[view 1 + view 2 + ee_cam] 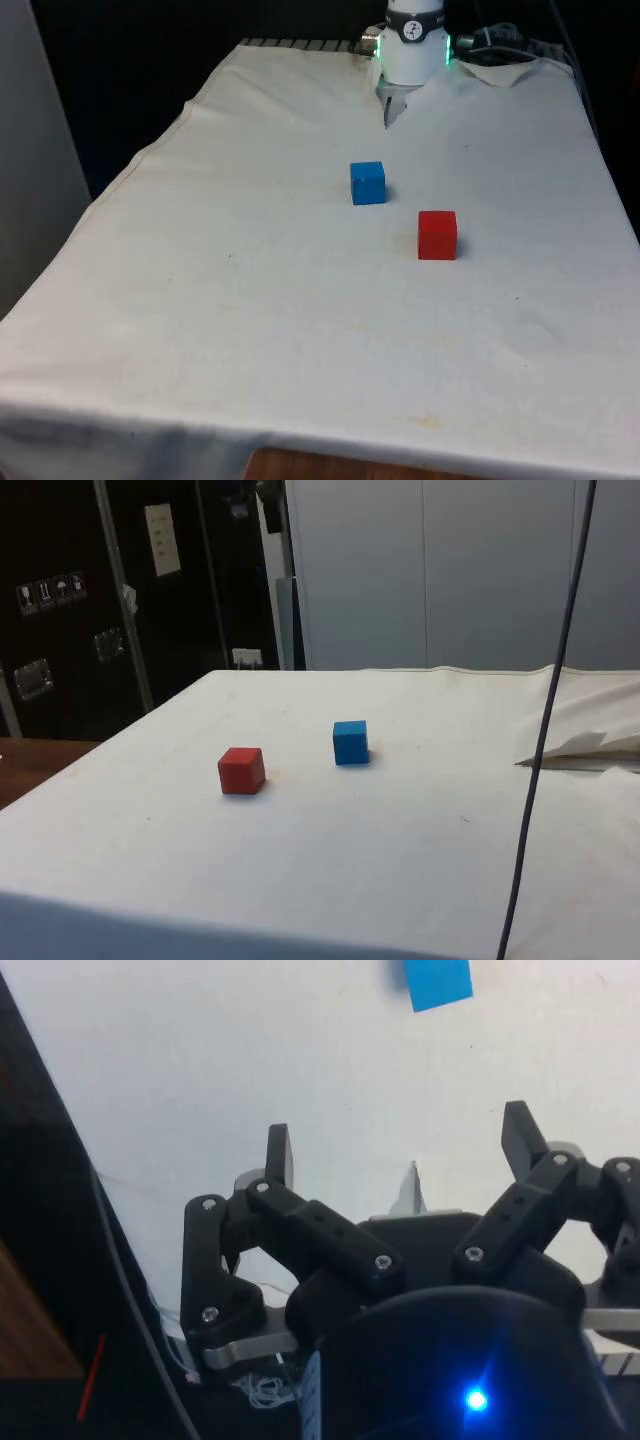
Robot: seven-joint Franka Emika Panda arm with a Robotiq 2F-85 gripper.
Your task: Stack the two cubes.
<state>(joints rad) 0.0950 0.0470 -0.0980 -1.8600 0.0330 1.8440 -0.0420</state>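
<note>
We see blue cube (368, 183) flat on cloth, upright; red cube (437, 235) apart from it, at its 4 o'clock in front view.

A white cloth (300, 330) covers the table.

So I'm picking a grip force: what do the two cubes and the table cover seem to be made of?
Blue cube: probably painted wood or hard plastic; flat matte faces, crisp edges, no glare.
Red cube: looks the same, an even matte red.
Cloth: woven white fabric; it creases and drapes over the table edge.
</note>
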